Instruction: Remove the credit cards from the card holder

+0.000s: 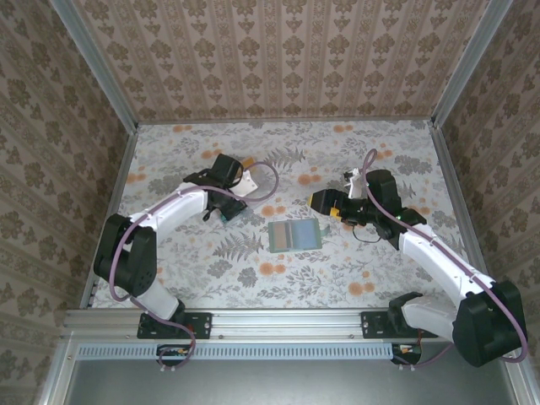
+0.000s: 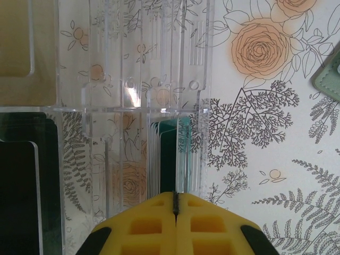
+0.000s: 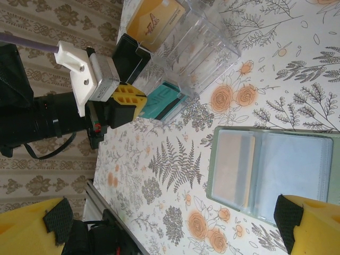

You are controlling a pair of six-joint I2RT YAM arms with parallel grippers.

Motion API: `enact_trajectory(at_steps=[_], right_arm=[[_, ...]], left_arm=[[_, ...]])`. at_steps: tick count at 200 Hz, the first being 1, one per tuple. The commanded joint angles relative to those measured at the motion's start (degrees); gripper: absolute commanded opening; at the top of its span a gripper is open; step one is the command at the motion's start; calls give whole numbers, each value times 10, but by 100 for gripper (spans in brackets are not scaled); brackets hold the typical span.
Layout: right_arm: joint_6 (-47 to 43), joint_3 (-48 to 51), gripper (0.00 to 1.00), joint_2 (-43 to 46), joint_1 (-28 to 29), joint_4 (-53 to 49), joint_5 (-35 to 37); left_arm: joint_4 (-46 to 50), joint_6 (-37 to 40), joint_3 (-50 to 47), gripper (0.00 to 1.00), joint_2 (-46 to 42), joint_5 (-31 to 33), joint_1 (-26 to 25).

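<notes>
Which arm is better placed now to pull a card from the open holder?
Right. Its jaws stand open just before the open card holder, a tan card showing in one pocket. The left jaws are shut at the clear box, farther away.

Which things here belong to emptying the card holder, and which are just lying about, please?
Job in hand: card holder, lying open; tan card in one pocket.
Also in use: clear plastic box; teal stack inside it; black cards in it too.
Lying about: nothing.
</notes>
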State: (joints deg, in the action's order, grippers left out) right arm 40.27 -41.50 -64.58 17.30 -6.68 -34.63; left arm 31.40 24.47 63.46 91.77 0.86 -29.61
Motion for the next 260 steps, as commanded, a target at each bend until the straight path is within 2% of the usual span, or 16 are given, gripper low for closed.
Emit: enact_trajectory(at_steps=[1,71,99,116,187,199,230,237,260], right_arm=[[0,10,100,9,3,3,9],[1,12,100,8,2,8,9],[1,12,100,5,3,10,8],[1,12,100,6,3,10,8],[1,12,100,5,3,8,11],[-1,12,100,4,4,5,16],[-26,4,99,-3,24,-25,55],[-35,1,97,-7,30,-35,66],[-59,-7,85,-29,54,-58,99]], left_arm=[[-2,-12,8,0,-14,-16,9],[-14,-27,-23,0,-7,-13,16],[-15,-32,-28,9,-5,-6,17],[-14,-33,-28,19,-4,0,17],[-7,-44,-21,26,-13,11,21],[-9,-55,-20,31,-24,2,23],[-23,-110,-17,54,-61,-19,31],[-28,-127,-16,60,-72,-22,31],[-37,-178,-16,69,-106,-38,31]])
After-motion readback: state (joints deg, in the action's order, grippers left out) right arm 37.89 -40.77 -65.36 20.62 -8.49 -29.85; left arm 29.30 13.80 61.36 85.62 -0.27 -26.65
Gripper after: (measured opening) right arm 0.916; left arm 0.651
